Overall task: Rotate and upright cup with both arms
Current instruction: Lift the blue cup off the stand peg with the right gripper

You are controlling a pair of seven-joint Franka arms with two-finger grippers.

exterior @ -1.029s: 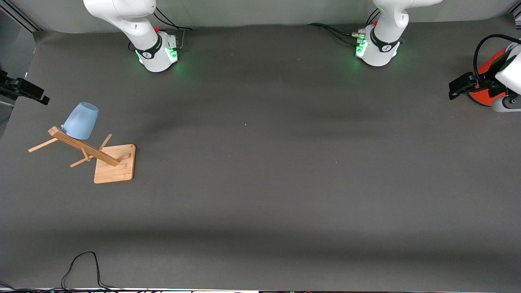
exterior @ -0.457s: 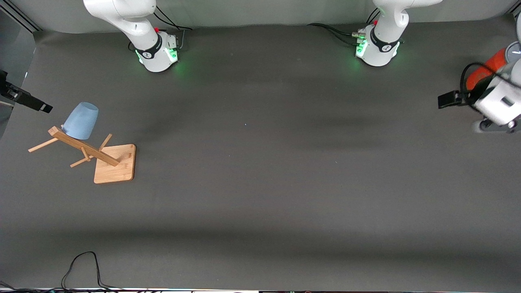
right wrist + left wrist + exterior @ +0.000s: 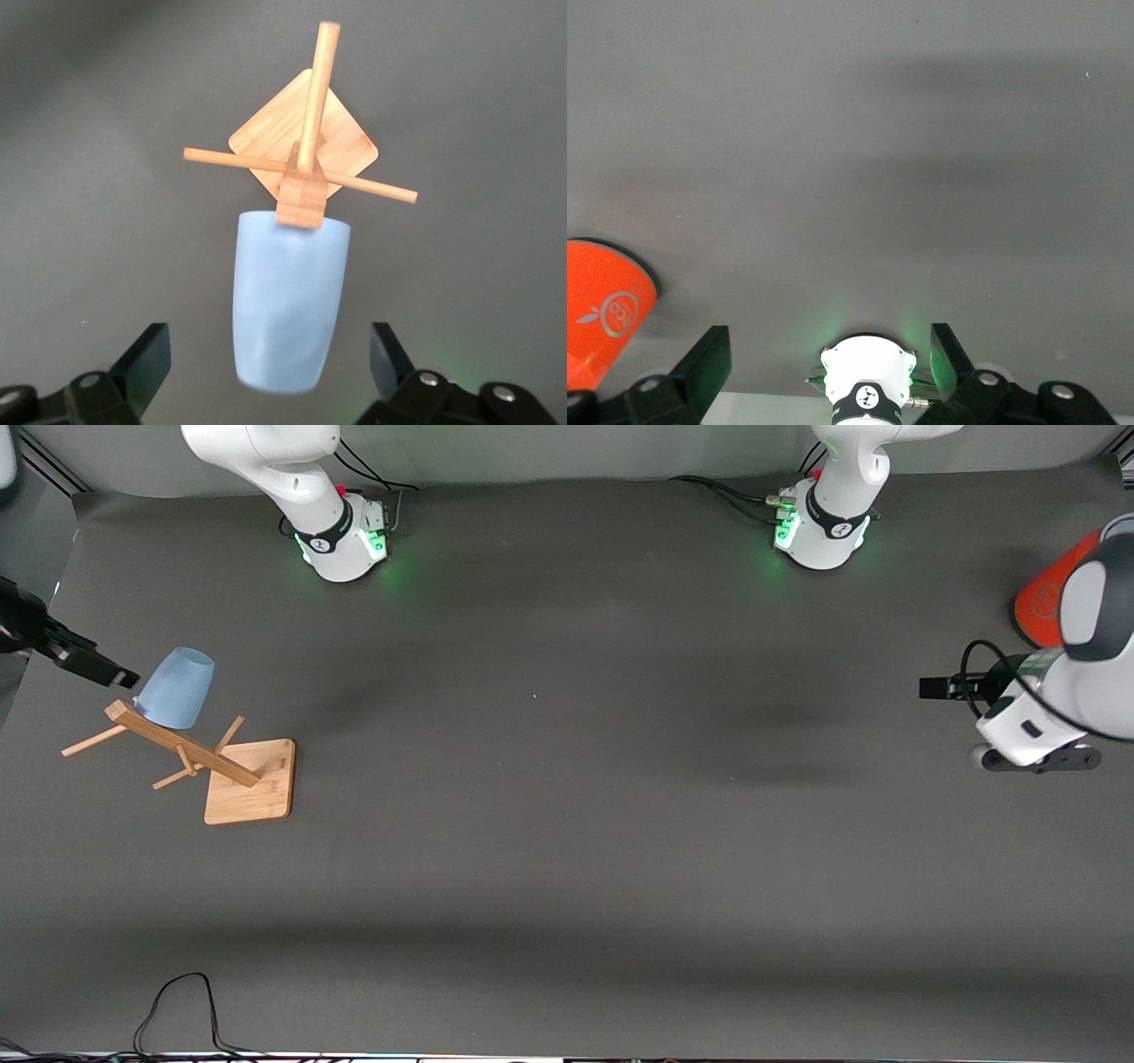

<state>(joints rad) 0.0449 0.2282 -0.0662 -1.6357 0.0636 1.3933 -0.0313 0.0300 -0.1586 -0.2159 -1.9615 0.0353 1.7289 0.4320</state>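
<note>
The pale-blue cup hangs mouth-down and tilted on the top peg of a leaning wooden rack, toward the right arm's end of the table. My right gripper hovers just beside the cup's closed base without touching it. In the right wrist view the cup points its base at the open right gripper, whose fingers stand wide to either side. My left gripper hangs open over bare mat at the left arm's end. In its wrist view the left gripper holds nothing.
A large orange-red cylinder stands at the table's edge by the left arm, also in the left wrist view as the orange cylinder. The rack's square base plate lies flat on the mat. A black cable loops near the front edge.
The right gripper has crept in toward the cup's base. The left arm has swung away from the orange cylinder, out over the mat. The cup and rack have not moved.
</note>
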